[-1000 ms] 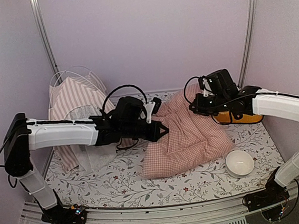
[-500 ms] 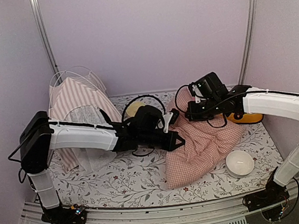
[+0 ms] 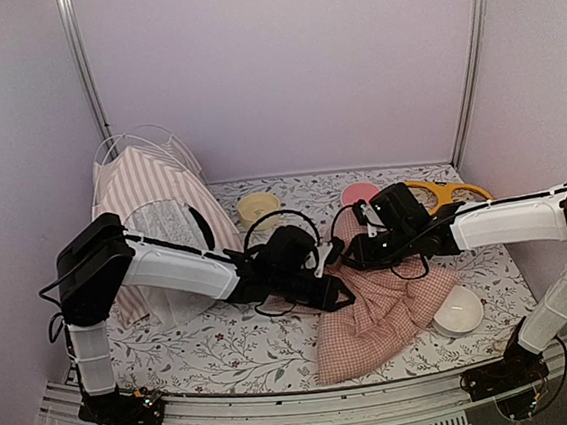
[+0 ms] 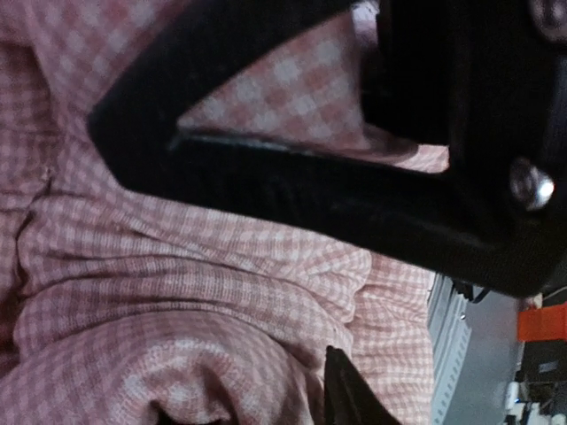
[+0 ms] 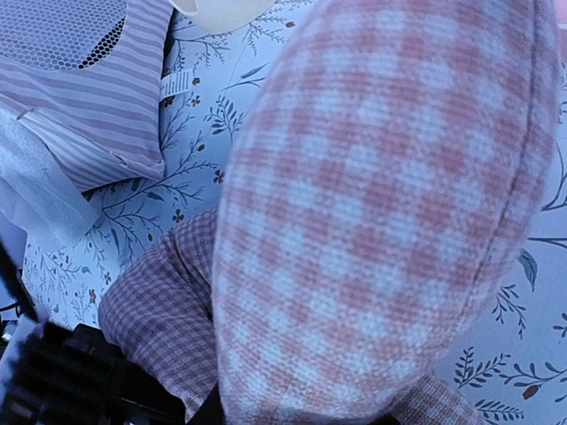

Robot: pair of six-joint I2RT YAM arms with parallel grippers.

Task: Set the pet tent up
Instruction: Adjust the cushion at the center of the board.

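Top external view: both arms meet at a bunched cushion while the pet tent sits at the left rear corner, well apart from either gripper.

From the left, the striped tent leans by the wall with thin white poles arching over it, and the left arm's forearm passes just in front of its sheer curtain. A swing of that arm could snag the curtain or a pole and pull the tent over. The left gripper is pressed against the pink checked cushion. The right gripper is at the cushion's far edge. Cloth fills both wrist views, and both grippers' jaws stand partly open and are opening wider. The white bowl touches the cushion's right side, so dragging the cushion could knock it toward the table's near edge.
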